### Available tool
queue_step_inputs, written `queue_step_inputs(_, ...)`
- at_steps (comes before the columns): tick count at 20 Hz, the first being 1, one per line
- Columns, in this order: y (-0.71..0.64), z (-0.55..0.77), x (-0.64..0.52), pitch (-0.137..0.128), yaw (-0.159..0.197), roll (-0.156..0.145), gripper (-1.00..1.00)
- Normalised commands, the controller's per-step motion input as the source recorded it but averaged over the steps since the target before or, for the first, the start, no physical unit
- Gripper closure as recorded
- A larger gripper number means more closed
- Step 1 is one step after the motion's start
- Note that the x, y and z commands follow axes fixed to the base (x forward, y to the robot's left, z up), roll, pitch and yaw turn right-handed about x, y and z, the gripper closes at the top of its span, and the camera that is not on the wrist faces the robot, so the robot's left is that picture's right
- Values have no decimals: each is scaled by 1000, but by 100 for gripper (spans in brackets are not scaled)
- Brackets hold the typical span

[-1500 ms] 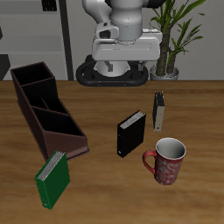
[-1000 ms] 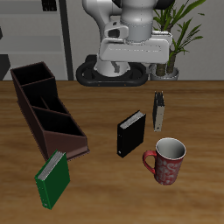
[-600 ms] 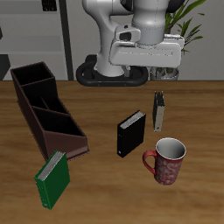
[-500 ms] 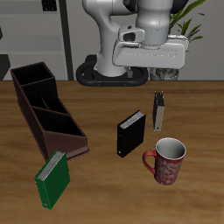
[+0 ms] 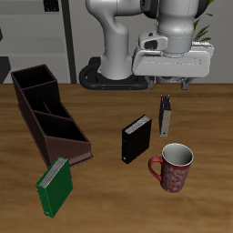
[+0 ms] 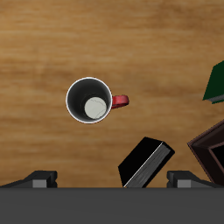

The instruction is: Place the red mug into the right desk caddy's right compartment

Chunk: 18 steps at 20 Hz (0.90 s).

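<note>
High above the red speckled ceramic mug, the gripper is hanging, fingers spread; it should move further over the mug, then drop straight down, handle pointing to nine o'clock.

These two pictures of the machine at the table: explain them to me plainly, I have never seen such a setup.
It is a computer-simulated robot arm, white, standing at the back of a wooden table. One picture looks at it from the front and above. The other is taken from a camera on the arm's end effector, looking straight down.

On the table lie a red mug, a long dark brown desk caddy with three compartments, a small black book, a green book and another dark book standing behind the mug.

The end effector hangs in the air well above the mug and holds nothing. Its fingers look spread apart.
</note>
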Motion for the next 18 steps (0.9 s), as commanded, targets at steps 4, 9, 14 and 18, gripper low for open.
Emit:
queue_step_inputs(4, 184, -77, 127, -10, 26, -20, -100)
queue_step_inputs(9, 377, -40, 91, -12, 20, -4, -100)
queue_step_inputs(14, 303, 118, 118, -36, 8, -4, -100)
queue_step_inputs(18, 93, 112, 137, -30, 11, 2, -100)
